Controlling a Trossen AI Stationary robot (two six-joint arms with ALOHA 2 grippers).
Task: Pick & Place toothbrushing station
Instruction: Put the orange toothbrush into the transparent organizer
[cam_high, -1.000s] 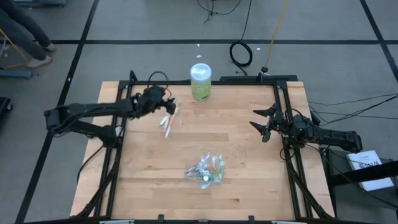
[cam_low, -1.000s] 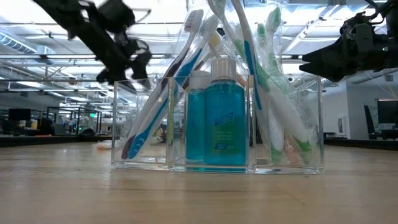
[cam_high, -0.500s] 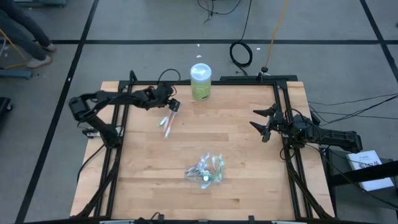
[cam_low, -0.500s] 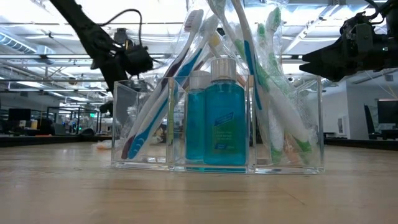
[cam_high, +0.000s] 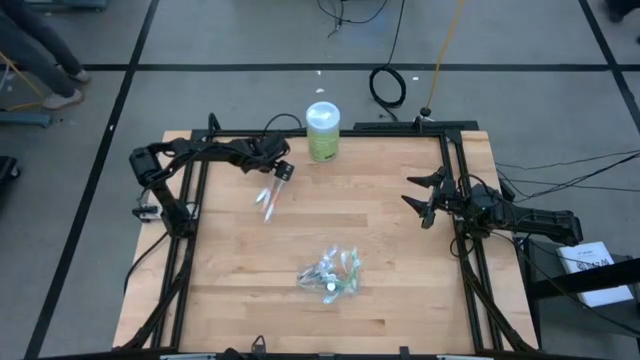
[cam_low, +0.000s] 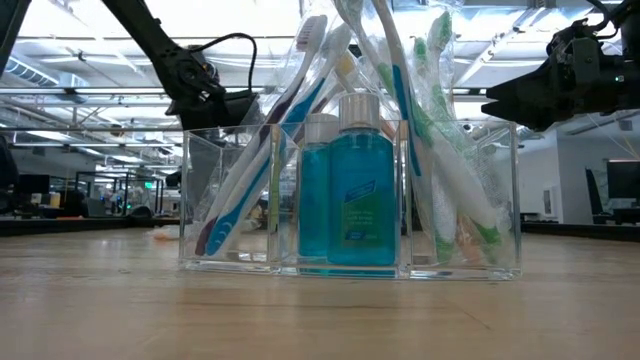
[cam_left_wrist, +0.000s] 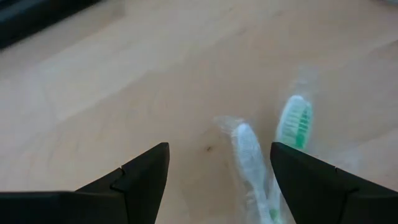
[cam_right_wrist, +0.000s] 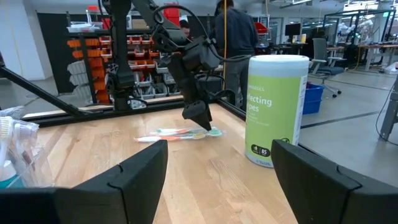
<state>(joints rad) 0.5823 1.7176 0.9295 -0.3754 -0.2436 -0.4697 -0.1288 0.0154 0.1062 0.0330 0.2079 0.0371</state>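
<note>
High view: left gripper (cam_high: 283, 171), fingers spread wide and empty, hovers over two wrapped toothbrushes (cam_high: 268, 197) lying near the wipes canister (cam_high: 322, 131), apparently aligning to grasp. Clear organizer (cam_high: 331, 272) stands mid-table; right gripper (cam_high: 419, 203) waits open at the table's right edge.

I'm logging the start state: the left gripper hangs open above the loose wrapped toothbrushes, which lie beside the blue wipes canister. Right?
Not quite: the cylindrical wipes canister is green with a white lid, as the high view shows. The open left gripper does hang above the loose wrapped toothbrushes.
</note>
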